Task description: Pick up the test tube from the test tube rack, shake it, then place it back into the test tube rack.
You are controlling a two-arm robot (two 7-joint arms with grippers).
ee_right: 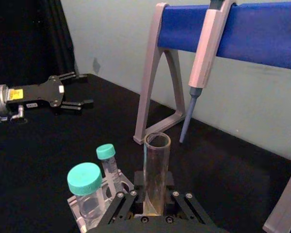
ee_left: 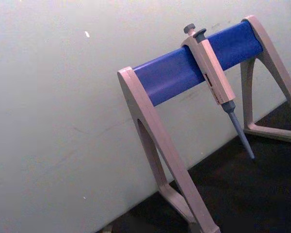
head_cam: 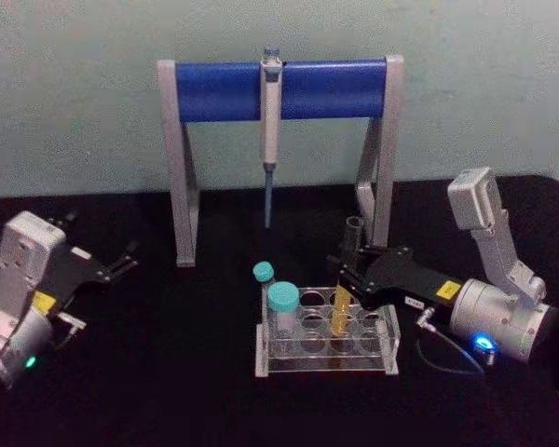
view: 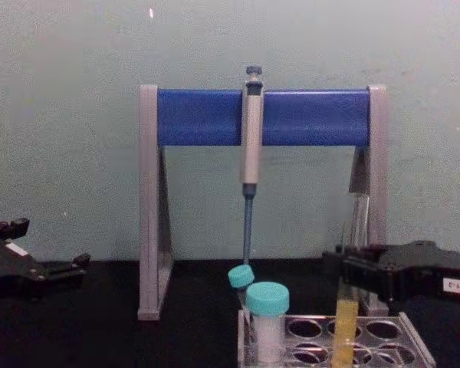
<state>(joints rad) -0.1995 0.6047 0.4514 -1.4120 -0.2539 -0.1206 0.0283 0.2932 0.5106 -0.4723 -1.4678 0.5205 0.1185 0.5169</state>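
Test tube [head_cam: 343, 312] stands upright in a hole of the test tube rack [head_cam: 326, 358], toward the rack's right side; its yellow-orange liquid sits in the lower part, and its open mouth rises well above the top plate. Right gripper [head_cam: 347, 281] reaches in from the robot's right, level with the tube's middle; its fingers sit on either side of the glass and appear closed on it, though the right wrist view, where the tube [ee_right: 156, 170] rises from between them, does not show how firm the contact is. Gripping at mid-height, above the liquid, would keep the tube vertical for a straight return into the hole; in my judgement the tube's bottom is either seated or only just raised, and the shaking is already done.

Two teal-capped vials [head_cam: 281, 307] stand in the rack's left holes, near the tube but apart from it; they leave the right-hand approach free. Behind the rack stands a grey-and-blue stand [head_cam: 279, 89] with a pipette [head_cam: 271, 121] hanging from its bar, tip [view: 247, 230] pointing down and clear of the tube.

Left gripper [head_cam: 129, 261] rests parked at the table's left, fingers apart, holding nothing, well away from the rack.
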